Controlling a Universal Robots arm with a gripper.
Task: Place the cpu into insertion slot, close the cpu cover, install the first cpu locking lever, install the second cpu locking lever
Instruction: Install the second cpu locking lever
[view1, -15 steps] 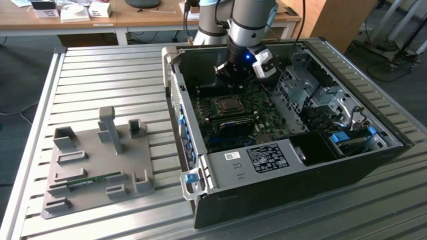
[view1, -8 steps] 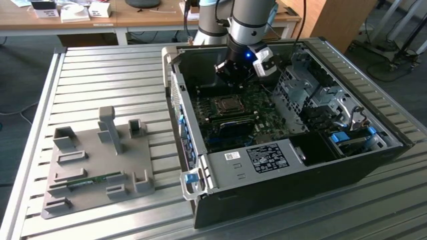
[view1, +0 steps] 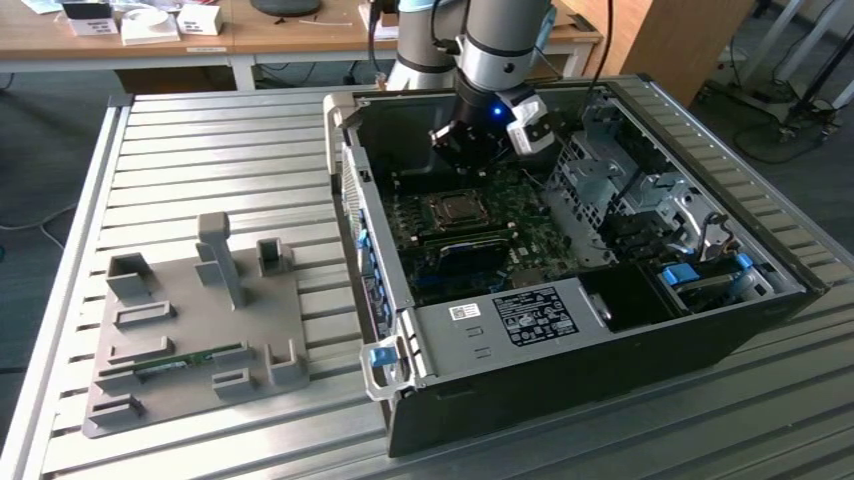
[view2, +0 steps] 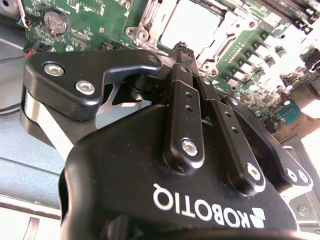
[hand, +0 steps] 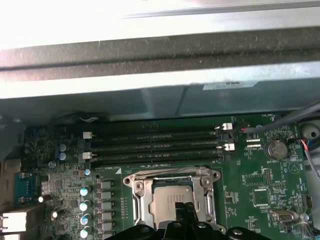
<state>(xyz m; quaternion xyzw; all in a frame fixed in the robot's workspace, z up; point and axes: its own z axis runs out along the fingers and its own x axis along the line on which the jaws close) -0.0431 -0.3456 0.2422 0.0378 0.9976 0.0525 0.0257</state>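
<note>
Jaws (view2: 182, 50) closed together, empty, hovering just above the cpu (hand: 172, 197), which is sitting in the slot (hand: 172, 172) under the cover (hand: 207, 192). I'm keeping the tip centred and holding still, judging alignment.

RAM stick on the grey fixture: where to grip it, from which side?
Pinch the middle of its long upper edge, across the thin faces, coming straight down. The memory stick seems to stand on edge in a slot of the grey fixture, so that edge looks free, while raised blocks crowd its ends.
</note>
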